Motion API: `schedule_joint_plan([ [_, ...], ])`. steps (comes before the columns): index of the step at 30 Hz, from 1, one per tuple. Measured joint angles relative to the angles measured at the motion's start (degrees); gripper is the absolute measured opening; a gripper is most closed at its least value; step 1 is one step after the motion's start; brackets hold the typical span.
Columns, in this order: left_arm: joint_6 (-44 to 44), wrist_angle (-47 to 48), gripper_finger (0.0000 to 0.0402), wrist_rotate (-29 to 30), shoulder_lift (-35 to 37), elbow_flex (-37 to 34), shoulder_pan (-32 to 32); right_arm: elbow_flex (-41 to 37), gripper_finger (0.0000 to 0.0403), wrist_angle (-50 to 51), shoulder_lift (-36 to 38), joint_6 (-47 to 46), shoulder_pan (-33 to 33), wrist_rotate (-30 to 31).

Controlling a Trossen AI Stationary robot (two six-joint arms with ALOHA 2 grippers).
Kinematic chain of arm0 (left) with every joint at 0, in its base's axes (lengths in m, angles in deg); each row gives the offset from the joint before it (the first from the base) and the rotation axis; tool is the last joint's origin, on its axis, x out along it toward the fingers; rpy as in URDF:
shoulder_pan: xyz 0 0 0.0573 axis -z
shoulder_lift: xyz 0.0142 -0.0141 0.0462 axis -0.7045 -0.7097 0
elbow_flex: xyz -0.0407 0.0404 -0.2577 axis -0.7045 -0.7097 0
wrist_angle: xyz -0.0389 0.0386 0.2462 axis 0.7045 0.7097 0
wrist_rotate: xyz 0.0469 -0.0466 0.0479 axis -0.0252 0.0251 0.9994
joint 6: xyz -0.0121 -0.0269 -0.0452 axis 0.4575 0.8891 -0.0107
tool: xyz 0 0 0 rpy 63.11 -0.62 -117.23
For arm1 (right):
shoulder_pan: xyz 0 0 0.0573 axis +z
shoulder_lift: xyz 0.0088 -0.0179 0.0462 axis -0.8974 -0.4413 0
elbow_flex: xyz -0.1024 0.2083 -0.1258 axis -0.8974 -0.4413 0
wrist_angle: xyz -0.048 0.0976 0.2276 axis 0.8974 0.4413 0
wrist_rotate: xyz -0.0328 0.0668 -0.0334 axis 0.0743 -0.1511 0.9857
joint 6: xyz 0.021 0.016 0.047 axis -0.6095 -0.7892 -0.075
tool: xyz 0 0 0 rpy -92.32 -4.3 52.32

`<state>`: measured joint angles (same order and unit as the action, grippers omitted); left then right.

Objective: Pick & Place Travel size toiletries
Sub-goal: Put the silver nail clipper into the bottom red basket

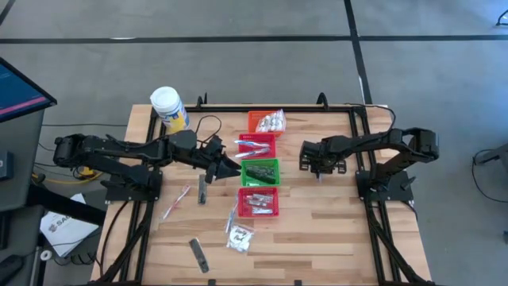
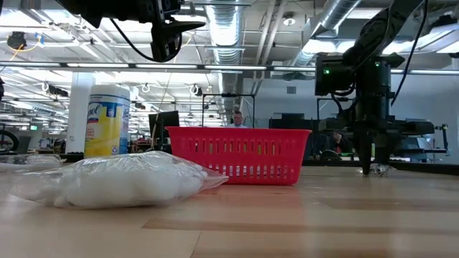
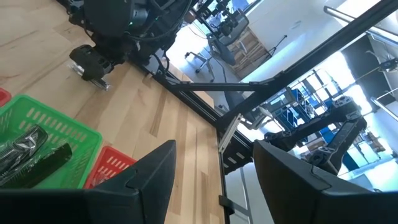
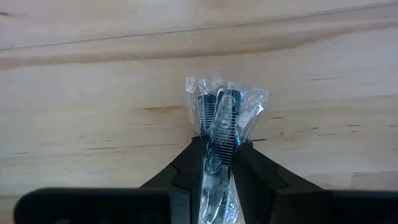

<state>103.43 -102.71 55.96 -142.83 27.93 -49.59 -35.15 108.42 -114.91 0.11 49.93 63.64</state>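
Note:
My right gripper (image 4: 219, 152) is down at the bare table right of the baskets (image 1: 319, 169) and is shut on a clear packet with dark toothed strips (image 4: 222, 115). My left gripper (image 3: 214, 180) is open and hangs in the air (image 2: 166, 43) at the left side of the green basket (image 1: 260, 171), which holds dark flat strips (image 3: 34, 155). A toothbrush (image 1: 176, 201), two dark strips (image 1: 202, 191) (image 1: 198, 254) and a white-filled sachet (image 1: 238, 236) lie loose on the table. That sachet fills the front of the low view (image 2: 115, 179). My right gripper pinches the clear packet between its two fingers (image 4: 186, 165), coming from above and pointing down. The packet lies flat on the table, crosswise between the fingertips.
Orange (image 1: 266, 121), red (image 1: 256, 145), green and red (image 1: 259, 201) baskets stand in a column at the table's middle, each with items in it. A white jar with a yellow label (image 1: 169, 109) stands at the far left. Bare wood lies around my right gripper.

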Motion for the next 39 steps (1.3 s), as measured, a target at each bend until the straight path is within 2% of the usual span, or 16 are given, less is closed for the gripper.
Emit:
schedule_joint_plan([
  [32, 0.0, -0.5, 0.0209, 0.1, 0.0, 0.0, 0.0, 4.4, 0.0071, 0.8, -0.2, 4.1, 4.6, -1.9],
  [39, 0.0, -0.6, 0.0209, 0.1, 0.0, 0.0, 0.0, 6.5, 0.0051, 1.2, -0.1, 4.0, 6.8, -1.8],
])
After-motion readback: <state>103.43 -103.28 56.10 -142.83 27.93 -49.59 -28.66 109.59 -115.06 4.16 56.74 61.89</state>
